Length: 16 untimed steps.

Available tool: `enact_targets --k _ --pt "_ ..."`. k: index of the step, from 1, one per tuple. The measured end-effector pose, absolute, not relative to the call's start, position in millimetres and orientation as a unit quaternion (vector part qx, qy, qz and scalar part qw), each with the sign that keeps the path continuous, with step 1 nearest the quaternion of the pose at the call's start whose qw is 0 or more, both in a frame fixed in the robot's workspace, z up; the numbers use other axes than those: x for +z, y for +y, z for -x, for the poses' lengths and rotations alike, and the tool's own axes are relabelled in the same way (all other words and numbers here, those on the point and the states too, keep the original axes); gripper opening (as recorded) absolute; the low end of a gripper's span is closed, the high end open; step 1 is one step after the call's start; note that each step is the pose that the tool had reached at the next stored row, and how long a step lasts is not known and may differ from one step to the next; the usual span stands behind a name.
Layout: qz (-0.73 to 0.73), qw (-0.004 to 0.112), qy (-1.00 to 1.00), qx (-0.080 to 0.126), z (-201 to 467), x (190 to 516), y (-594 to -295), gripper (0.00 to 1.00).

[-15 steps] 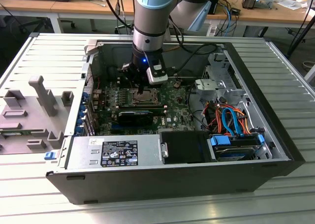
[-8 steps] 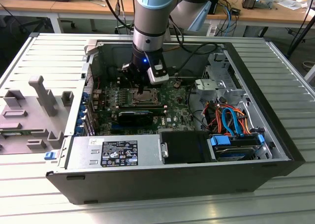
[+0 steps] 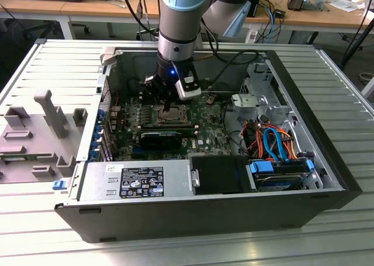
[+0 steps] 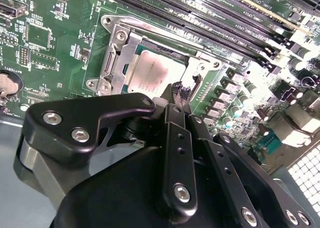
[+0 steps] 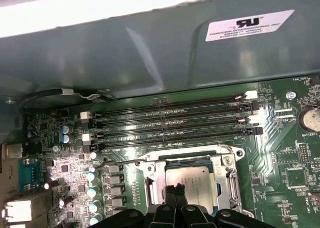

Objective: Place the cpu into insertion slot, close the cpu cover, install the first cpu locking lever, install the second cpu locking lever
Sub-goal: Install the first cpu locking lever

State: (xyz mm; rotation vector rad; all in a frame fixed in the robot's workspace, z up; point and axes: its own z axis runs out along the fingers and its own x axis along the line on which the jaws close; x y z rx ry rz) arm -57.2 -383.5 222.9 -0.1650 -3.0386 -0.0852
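Black memory slots (image 5: 175, 123) beside a round silver battery (image 5: 311, 119).

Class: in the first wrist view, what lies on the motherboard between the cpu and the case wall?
Four long black memory slots run side by side between the cpu and the case wall.

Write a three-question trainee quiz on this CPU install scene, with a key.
1. True or false: the cpu sits in the insertion slot.
2. The gripper hovers over: A) the hard drive, B) the socket edge, C) the power supply?
3. Fill in: the cpu's metal top shows through the cpu cover's square ____.

Key: 1 true; 2 B; 3 window.
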Motion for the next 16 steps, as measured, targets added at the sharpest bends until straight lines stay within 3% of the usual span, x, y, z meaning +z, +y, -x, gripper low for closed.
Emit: enact_targets --k 16 --pt "0.024 0.050 -0.998 -0.029 57.3 222.9 -383.5 0.11"
